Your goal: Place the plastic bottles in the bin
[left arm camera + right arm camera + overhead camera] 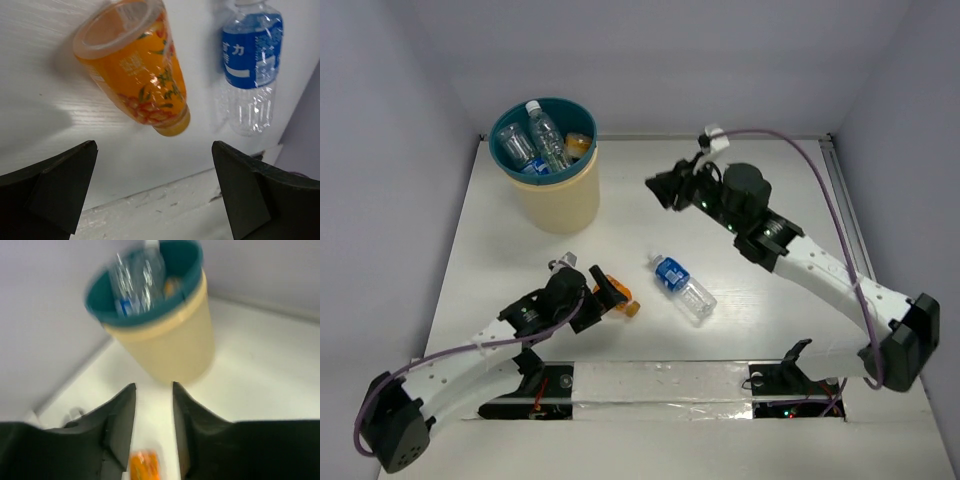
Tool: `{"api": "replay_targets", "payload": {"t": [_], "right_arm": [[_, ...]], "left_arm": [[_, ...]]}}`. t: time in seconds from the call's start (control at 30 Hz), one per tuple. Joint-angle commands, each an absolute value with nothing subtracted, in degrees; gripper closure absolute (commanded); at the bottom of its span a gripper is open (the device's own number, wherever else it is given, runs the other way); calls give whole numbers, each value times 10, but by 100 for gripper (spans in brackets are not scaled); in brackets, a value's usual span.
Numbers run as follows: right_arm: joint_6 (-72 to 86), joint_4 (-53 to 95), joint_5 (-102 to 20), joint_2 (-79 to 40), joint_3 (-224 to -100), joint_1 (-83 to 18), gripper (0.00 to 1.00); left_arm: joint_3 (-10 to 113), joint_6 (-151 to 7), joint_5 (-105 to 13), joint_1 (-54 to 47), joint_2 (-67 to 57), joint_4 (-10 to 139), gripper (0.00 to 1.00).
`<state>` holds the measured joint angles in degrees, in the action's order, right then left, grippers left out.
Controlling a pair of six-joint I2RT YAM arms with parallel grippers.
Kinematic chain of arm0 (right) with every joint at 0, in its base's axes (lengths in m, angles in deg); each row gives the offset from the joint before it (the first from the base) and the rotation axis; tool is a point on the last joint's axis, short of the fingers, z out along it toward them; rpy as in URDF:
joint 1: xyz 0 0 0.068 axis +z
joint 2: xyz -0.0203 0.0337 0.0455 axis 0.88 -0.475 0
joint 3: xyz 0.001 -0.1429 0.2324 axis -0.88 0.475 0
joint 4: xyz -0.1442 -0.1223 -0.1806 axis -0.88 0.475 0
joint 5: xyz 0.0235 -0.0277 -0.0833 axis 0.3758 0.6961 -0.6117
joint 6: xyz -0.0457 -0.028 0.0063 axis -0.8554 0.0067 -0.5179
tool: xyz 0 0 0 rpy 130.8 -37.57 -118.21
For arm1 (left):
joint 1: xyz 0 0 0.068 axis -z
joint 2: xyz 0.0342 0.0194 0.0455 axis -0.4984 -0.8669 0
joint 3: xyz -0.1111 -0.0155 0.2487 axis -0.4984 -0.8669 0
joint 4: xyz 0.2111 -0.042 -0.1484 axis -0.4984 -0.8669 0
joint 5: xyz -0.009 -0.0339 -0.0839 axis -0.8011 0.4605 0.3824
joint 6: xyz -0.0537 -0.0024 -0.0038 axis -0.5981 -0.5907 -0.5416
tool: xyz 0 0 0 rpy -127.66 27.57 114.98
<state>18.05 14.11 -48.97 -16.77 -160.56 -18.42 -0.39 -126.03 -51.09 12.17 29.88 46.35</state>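
Bottles are mostly seen in the bin (560,200) already. A few clear ones with blue labels (546,138) and something orange are poking up inside it, over at the far left of the table (640,215). Two are left lying on their sides out on the table: an orange bottle (132,65) and a blue-labelled clear bottle (252,65), parked near each other, not touching. The left gripper (154,145) is spread wide apart and held just short of the orange bottle's narrow end, with nothing gripped. The right gripper (154,387) is pointed toward the bin, fingers pulled nearly together with a slim gap left and nothing caught between them. That view is pretty blurred tbh.
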Motion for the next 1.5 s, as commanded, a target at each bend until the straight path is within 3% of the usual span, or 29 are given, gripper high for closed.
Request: {"api": "replay_targets", "payload": {"t": [0.0,0.03,0.07,0.17,0.2,0.5,0.8,0.9,1.03,1.13,1.3,1.47], "right_arm": [[193,172,-467,-103,-1473,-179,56],[201,180,-473,-87,-1449,-179,38],[205,189,-473,-73,-1427,-179,29],[219,227,-483,-36,-1362,-179,9],[221,233,-481,-33,-1349,-179,6],[218,278,-489,-138,-1322,-179,5],[219,311,-496,-207,-1354,-179,2],[215,310,-470,-239,-1361,-179,1],[212,309,-471,-281,-1374,-179,2],[211,305,-474,-296,-1379,-179,3],[222,283,-474,-295,-1371,-179,31],[232,253,-467,-254,-1359,-179,47]], "left_arm": [[10,-1285,-594,135,257,517,1],[14,-1285,-608,135,249,522,1],[16,-1287,-618,135,246,527,1],[33,-1278,-657,135,212,531,1],[37,-1274,-666,135,198,522,1],[23,-1283,-698,135,134,580,1],[30,-1259,-715,135,76,623,16],[31,-1249,-725,135,75,636,25],[37,-1229,-736,135,104,630,50],[52,-1208,-760,135,136,594,60],[145,-1144,-814,135,201,501,63],[279,-1039,-856,116,203,463,63]]}}
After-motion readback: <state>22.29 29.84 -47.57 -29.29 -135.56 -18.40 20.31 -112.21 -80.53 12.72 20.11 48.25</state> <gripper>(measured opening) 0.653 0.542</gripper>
